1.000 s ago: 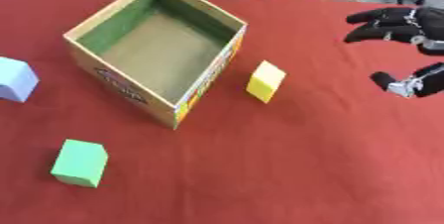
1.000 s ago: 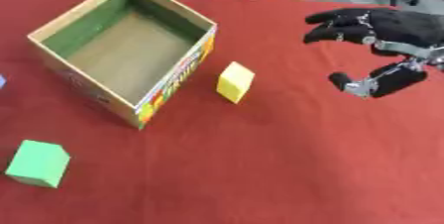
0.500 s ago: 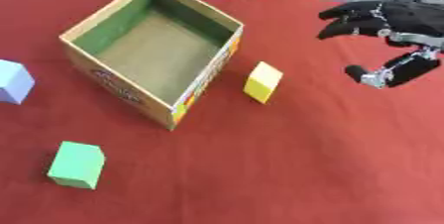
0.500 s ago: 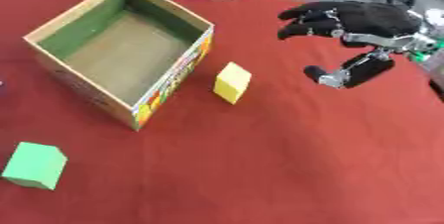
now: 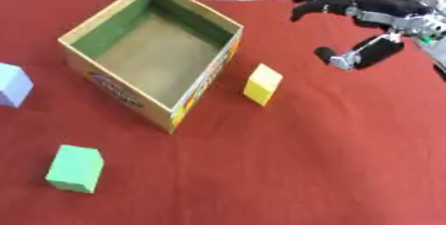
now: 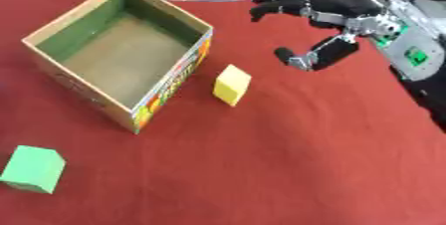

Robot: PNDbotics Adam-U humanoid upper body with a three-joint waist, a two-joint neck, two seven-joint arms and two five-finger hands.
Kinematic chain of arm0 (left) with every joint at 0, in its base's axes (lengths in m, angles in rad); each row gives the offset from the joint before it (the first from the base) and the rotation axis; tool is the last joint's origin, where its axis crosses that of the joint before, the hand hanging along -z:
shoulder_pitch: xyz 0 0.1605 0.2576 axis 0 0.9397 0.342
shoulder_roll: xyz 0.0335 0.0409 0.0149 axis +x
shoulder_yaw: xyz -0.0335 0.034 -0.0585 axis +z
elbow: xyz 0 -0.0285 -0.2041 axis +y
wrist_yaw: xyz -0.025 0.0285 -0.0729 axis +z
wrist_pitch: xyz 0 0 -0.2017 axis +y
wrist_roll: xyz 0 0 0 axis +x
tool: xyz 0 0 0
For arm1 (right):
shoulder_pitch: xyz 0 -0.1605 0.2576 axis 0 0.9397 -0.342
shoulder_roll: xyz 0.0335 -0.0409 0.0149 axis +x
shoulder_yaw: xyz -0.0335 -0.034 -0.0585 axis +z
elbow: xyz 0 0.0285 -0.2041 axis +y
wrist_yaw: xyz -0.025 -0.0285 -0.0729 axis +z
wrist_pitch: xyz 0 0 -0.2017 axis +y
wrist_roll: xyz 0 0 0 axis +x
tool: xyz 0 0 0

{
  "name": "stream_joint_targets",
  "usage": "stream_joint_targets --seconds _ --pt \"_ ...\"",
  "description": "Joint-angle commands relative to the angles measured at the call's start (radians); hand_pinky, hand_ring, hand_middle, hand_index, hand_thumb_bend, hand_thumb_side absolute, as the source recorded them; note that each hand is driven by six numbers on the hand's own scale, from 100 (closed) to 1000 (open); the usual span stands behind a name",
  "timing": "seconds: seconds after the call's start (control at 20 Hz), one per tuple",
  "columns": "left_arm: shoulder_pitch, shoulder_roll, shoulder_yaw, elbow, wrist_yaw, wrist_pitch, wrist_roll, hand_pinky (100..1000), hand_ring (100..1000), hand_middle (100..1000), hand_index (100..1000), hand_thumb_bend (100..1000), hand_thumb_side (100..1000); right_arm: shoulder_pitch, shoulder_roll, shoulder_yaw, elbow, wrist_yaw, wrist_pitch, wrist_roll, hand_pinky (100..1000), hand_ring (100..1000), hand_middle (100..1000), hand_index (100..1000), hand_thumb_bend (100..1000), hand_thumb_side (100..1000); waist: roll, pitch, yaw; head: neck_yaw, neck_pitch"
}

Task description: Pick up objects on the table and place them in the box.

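Observation:
A yellow block stands on the red table just right of the open cardboard box, whose inside is green and bare. My right hand hangs above the table to the upper right of the yellow block, open, fingers spread toward the left and thumb hanging down, holding nothing. A green block lies at the front left. At the left edge sits a pale blue block. My left hand shows in neither view.
The red cloth stretches wide at the front and right. My right forearm comes in from the upper right. Past the table's far edge lie floor and dark shapes.
My right hand has travelled left across the table toward the yellow block and the box, still open. The blocks and box have kept their places.

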Motion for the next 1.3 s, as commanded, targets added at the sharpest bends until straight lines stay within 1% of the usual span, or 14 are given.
stream_joint_targets --seconds 0.05,0.4,0.55,0.6,0.65,1.0,1.1,1.3 --pt "-0.016 0.020 0.002 -0.015 0.005 -0.001 -0.005 851 856 779 831 100 570 -0.033 -0.008 -0.007 0.016 -0.049 -0.155 0.237 1000 1000 832 994 100 314 -0.012 -0.006 0.002 -0.007 -0.004" --pt "-0.022 0.019 0.001 -0.015 0.013 0.004 -0.009 851 856 779 831 100 571 -0.073 0.032 -0.002 0.062 -0.105 -0.155 0.384 1000 1000 840 1000 100 315 -0.018 -0.009 0.013 -0.011 0.002" --pt "-0.023 0.020 0.001 -0.015 0.014 0.004 -0.010 851 856 779 831 100 571 -0.077 0.041 0.004 0.067 -0.124 -0.155 0.445 1000 1000 843 1000 100 315 -0.021 -0.008 0.016 -0.010 0.010" --pt "-0.024 0.021 0.001 -0.015 0.015 0.004 -0.010 851 857 779 831 100 571 -0.076 0.043 0.005 0.067 -0.132 -0.155 0.465 1000 1000 847 1000 100 301 -0.022 -0.008 0.017 -0.009 0.013" --pt "-0.024 0.022 0.001 -0.015 0.015 0.005 -0.011 851 857 779 831 100 571 -0.075 0.044 0.005 0.067 -0.139 -0.155 0.481 1000 1000 847 1000 100 313 -0.023 -0.008 0.017 -0.008 0.016" --pt "-0.028 0.023 -0.001 -0.015 0.016 0.006 -0.013 851 857 779 831 100 571 -0.059 0.045 0.033 0.049 -0.116 -0.155 0.497 1000 1000 863 1000 100 315 -0.028 -0.006 0.025 -0.007 0.028" --pt "-0.031 0.022 -0.002 -0.015 0.016 0.007 -0.015 851 857 780 831 100 571 -0.044 0.045 0.054 0.037 -0.092 -0.155 0.497 1000 1000 863 1000 100 313 -0.029 -0.005 0.029 -0.008 0.031" --pt "-0.035 0.021 -0.004 -0.015 0.018 0.009 -0.019 851 858 780 831 100 571 -0.021 0.051 0.075 0.021 -0.057 -0.155 0.497 1000 1000 870 1000 100 315 -0.031 -0.003 0.033 -0.009 0.032"
